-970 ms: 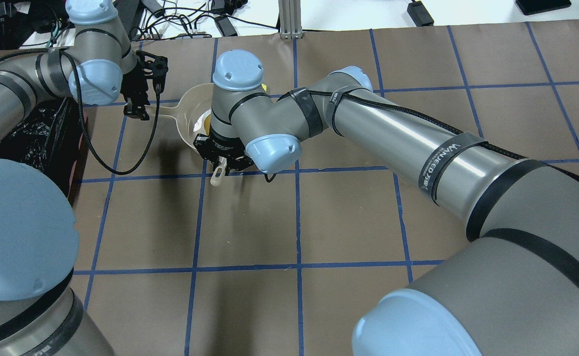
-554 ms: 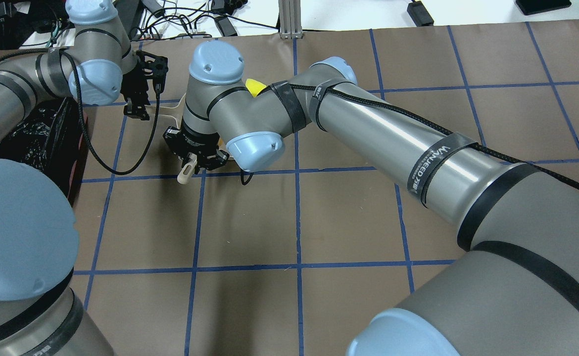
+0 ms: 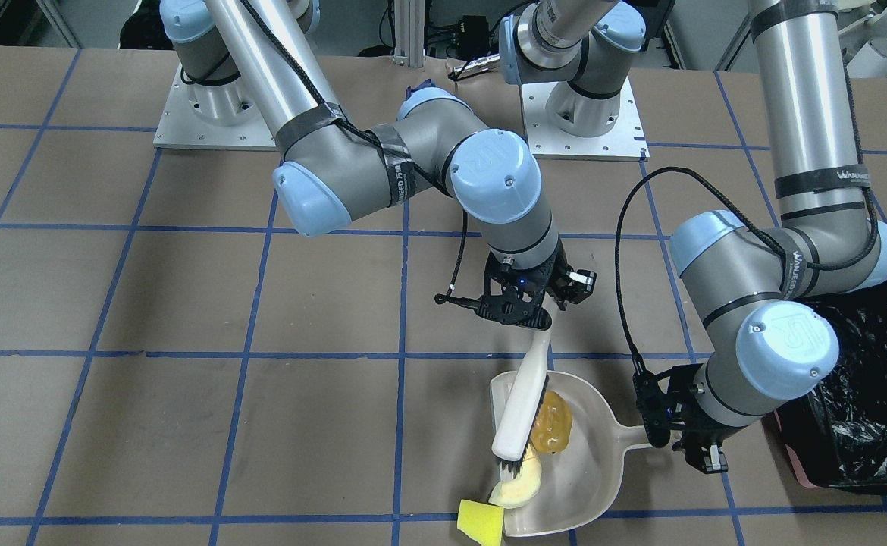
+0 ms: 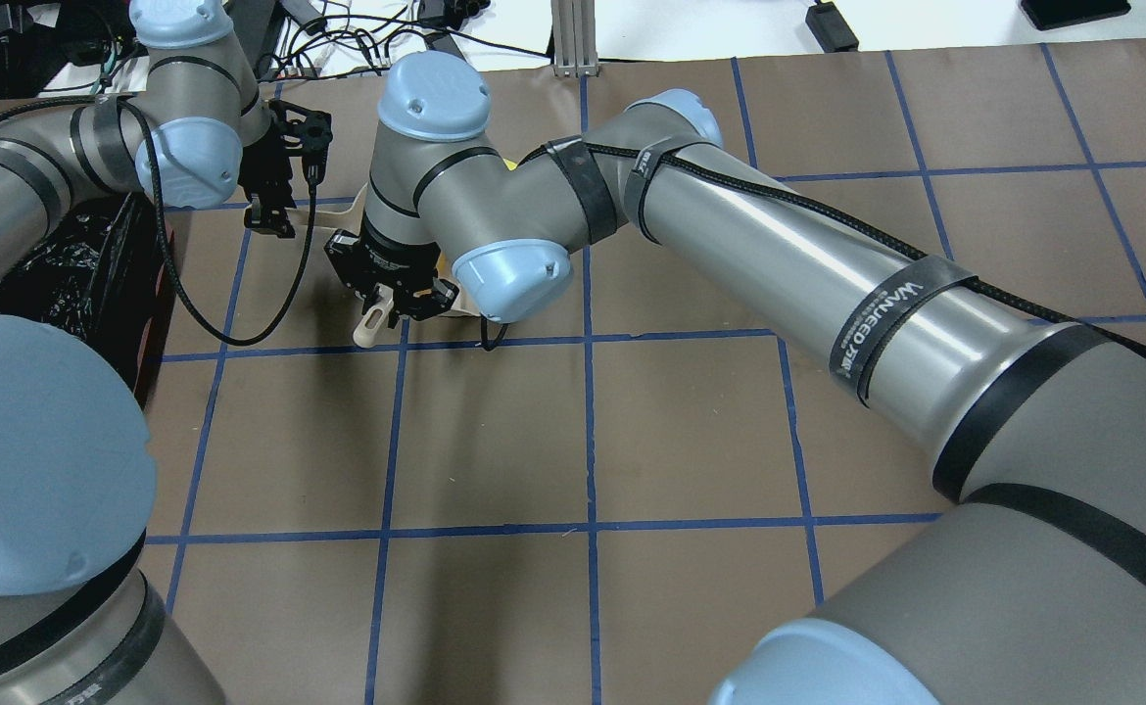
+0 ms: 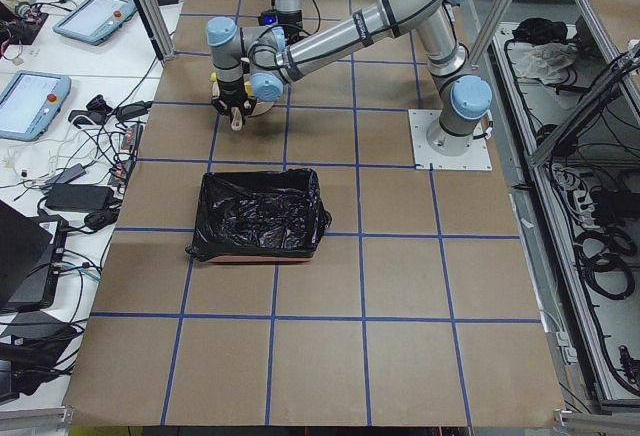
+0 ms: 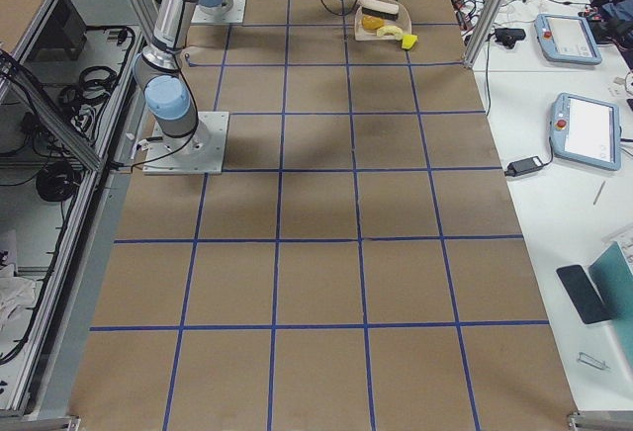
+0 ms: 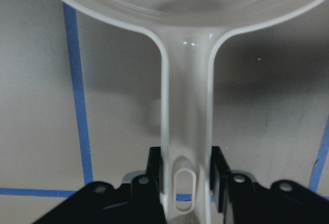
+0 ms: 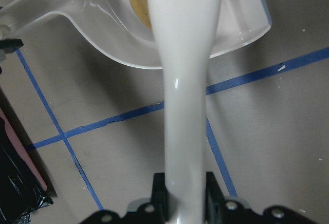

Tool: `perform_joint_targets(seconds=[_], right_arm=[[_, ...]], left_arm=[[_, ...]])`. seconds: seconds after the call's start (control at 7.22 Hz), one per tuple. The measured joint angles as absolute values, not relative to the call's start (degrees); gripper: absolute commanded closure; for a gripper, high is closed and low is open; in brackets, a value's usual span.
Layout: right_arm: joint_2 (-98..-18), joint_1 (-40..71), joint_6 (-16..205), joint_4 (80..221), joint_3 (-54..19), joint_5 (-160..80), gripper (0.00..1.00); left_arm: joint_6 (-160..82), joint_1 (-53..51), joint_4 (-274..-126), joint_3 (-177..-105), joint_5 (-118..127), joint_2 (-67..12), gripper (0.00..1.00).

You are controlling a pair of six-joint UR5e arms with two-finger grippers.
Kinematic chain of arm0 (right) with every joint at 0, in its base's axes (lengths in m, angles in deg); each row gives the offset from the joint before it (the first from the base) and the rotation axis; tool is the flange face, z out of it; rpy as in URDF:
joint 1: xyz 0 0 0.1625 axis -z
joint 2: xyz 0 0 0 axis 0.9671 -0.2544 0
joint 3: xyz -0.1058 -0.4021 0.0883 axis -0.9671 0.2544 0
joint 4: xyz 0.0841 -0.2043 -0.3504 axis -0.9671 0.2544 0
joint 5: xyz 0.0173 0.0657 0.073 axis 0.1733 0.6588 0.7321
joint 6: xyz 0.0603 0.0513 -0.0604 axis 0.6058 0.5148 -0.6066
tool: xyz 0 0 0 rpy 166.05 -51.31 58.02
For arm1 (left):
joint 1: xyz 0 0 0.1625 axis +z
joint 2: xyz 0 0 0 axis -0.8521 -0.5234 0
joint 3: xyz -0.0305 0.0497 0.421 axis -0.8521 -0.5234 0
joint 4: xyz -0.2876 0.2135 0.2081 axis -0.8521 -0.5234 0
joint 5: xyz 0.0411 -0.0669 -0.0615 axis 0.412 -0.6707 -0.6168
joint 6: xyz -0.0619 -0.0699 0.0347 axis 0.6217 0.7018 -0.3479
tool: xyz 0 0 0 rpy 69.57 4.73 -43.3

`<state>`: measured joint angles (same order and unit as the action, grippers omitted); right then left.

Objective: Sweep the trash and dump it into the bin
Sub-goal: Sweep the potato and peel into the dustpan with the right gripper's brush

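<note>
My left gripper (image 3: pixel 697 451) is shut on the handle of the off-white dustpan (image 3: pixel 591 470), which is tilted with its handle raised off the table. My right gripper (image 3: pixel 538 315) is shut on the white brush (image 3: pixel 523 402), whose bristles are lifted above the pan's mouth. The golden-brown lump (image 3: pixel 552 422) lies inside the pan beside the brush. The cream crescent (image 3: pixel 519 489) sits at the pan's open edge under the bristles. The yellow wedge (image 3: pixel 481 522) lies on the table just outside that edge. The black-lined bin (image 3: pixel 860 409) stands beside my left arm. The left wrist view shows the pads (image 7: pixel 218 175) clamping the handle (image 7: pixel 186 131).
The brown table (image 4: pixel 691 431) carries a grid of blue tape lines. Cables, tablets and power bricks (image 5: pixel 80 116) lie on the white bench beyond the far edge. The two arm bases (image 3: pixel 580 114) stand at the robot's side of the table.
My right arm has moved slightly left with the brush, lifting it above the dustpan. My left arm and the dustpan have stayed still.
</note>
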<state>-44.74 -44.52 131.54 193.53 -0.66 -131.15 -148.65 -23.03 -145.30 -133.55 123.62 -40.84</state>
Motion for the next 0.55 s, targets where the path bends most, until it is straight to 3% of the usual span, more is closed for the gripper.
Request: perform_joint_targets(seconds=[0.55], right_arm=[[-47.95,-38.92,114.66,184.43,-1.05,-136.47,1.0]], left_arm=[[-144.5,-23.17,-145.3,-133.49,123.78,-41.08,0.93]])
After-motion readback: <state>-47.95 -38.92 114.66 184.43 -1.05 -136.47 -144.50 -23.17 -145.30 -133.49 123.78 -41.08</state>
